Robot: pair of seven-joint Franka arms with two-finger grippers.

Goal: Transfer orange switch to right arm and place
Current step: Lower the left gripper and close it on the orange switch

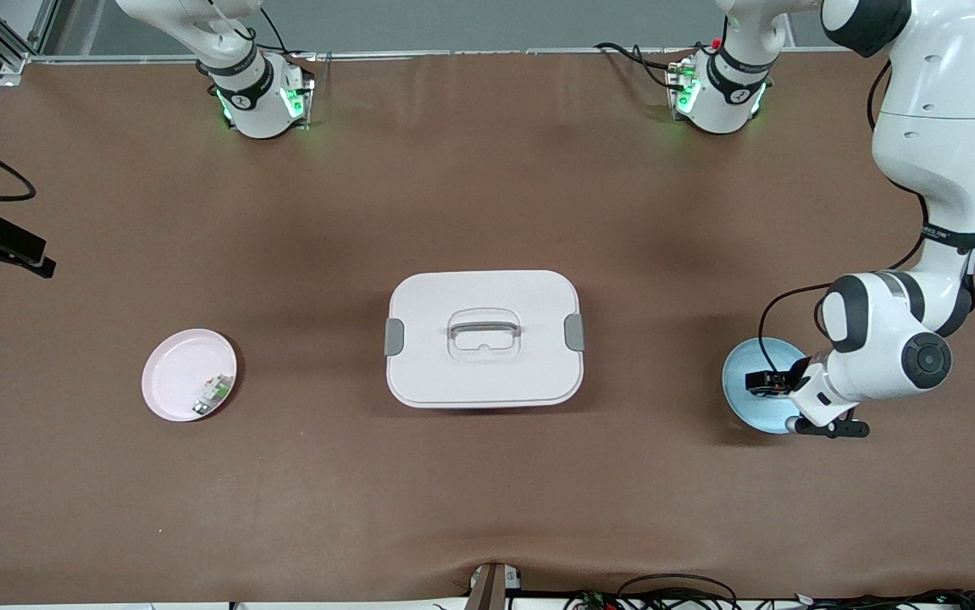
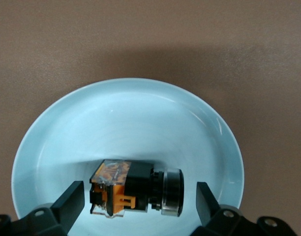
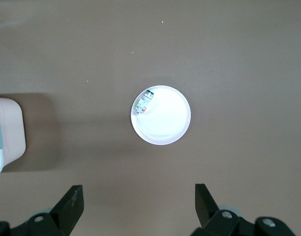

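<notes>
The orange switch [image 2: 135, 189], a stubby black body with an orange rear and a metal-ringed button end, lies on its side in the light blue plate [image 2: 131, 113] at the left arm's end of the table. My left gripper [image 2: 139, 195] is low over that plate [image 1: 743, 377], open, with one finger on each side of the switch and a gap at both. In the front view the left hand [image 1: 826, 394] partly covers the switch. My right gripper [image 3: 139, 199] hangs open and empty, high over bare table near the pink plate [image 3: 165, 123]; the front view shows only that arm's base and gripper.
A white lidded box [image 1: 484, 339] with a handle sits mid-table. The pink plate [image 1: 178, 364], toward the right arm's end, holds a small green-white-grey part [image 1: 213, 393]. My black right gripper [image 1: 4, 246] juts in at that end's table edge.
</notes>
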